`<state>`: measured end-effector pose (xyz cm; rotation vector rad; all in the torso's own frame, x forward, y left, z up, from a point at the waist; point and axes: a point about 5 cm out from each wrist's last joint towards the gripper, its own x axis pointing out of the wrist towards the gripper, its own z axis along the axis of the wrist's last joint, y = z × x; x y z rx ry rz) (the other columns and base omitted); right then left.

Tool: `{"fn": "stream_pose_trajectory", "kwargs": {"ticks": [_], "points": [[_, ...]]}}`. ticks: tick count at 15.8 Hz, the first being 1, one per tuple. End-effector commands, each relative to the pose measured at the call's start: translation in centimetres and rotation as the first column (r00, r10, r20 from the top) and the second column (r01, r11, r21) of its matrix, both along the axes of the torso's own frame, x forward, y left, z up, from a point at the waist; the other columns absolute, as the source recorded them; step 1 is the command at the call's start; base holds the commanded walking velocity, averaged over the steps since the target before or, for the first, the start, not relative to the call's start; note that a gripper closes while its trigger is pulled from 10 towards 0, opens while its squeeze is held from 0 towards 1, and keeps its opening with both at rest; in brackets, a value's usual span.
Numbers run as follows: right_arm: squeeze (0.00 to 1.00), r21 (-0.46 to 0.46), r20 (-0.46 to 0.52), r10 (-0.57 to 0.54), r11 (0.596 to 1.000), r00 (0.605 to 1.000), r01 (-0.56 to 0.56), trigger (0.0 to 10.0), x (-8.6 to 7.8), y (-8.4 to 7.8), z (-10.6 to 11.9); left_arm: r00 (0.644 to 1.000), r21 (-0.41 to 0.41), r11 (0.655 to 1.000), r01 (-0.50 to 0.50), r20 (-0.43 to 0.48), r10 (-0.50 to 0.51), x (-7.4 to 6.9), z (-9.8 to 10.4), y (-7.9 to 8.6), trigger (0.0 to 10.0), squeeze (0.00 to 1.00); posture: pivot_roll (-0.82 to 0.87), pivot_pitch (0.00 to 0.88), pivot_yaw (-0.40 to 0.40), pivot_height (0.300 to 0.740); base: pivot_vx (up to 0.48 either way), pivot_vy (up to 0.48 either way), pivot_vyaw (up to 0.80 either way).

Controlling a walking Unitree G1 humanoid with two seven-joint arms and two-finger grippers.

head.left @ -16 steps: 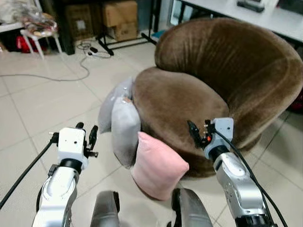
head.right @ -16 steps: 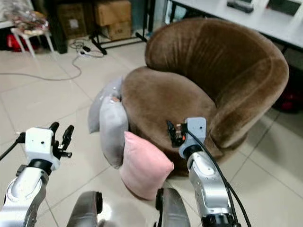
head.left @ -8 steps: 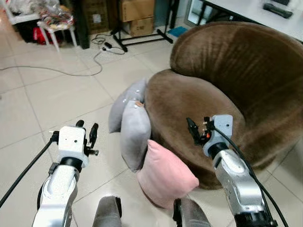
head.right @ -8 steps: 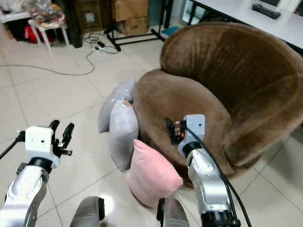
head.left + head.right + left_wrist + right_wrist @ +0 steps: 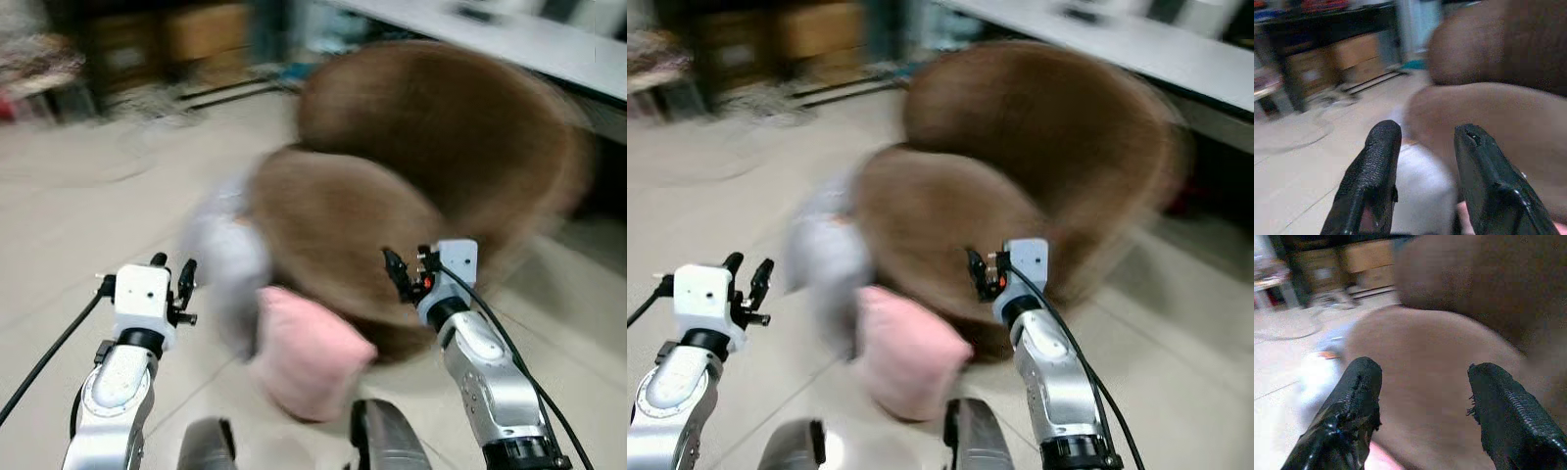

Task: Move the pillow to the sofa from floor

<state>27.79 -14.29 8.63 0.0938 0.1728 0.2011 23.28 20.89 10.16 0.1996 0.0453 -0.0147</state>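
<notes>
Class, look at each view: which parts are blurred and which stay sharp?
Left eye view: sofa, pink pillow and grey pillows are smeared sideways; left gripper and right gripper stay sharp. Right eye view: the same. Left wrist view: black fingers sharp, room soft. Right wrist view: fingers sharp, sofa blurred.

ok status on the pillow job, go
Left gripper and right gripper open, empty, raised. Soft pink pillow on floor against round brown sofa. Grey pillows beside it; view blurred.
</notes>
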Motion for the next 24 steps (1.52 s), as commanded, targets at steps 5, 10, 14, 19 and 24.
{"fn": "stream_pose_trajectory", "kwargs": {"ticks": [5,10,14,19,24], "points": [[0.0,-0.018,-0.004,-0.013,1.0,1.0,0.013,10.0,0.3,-0.6,0.1,1.0,-0.015,1.0,0.026,0.01,-0.026,0.2,0.0,-0.6,10.0,0.0,0.09,0.0,-0.081,0.615,0.292,0.0,-0.15],[0.0,-0.035,-0.004,0.083,0.996,0.997,-0.083,10.0,0.1,0.1,0.1,1.0,-0.017,1.0,0.019,0.012,-0.019,0.2,-0.3,-0.5,10.0,0.0,0.09,0.0,-0.084,0.615,0.225,0.0,0.62],[0.0,-0.032,-0.011,0.106,0.994,0.994,-0.106,10.0,0.1,-0.1,0.0,1.0,-0.009,1.0,0.008,0.013,-0.007,0.2,-0.6,-0.3,10.0,0.0,0.09,0.0,-0.086,0.615,0.0,0.0,0.0],[0.0,-0.013,-0.019,0.094,0.995,0.995,-0.094,10.0,0.2,-0.2,-0.2,1.0,-0.001,1.0,0.006,0.02,-0.006,0.1,-0.2,-0.4,10.0,0.0,0.09,0.0,-0.085,0.601,0.0,0.0,0.0],[0.0,0.019,-0.025,0.08,0.997,0.996,-0.08,10.0,0.0,-0.1,-0.4,0.999,0.019,1.0,-0.004,0.033,0.003,0.4,0.5,-0.5,10.0,0.0,0.09,0.0,-0.077,0.541,0.0,0.0,0.0]]}}
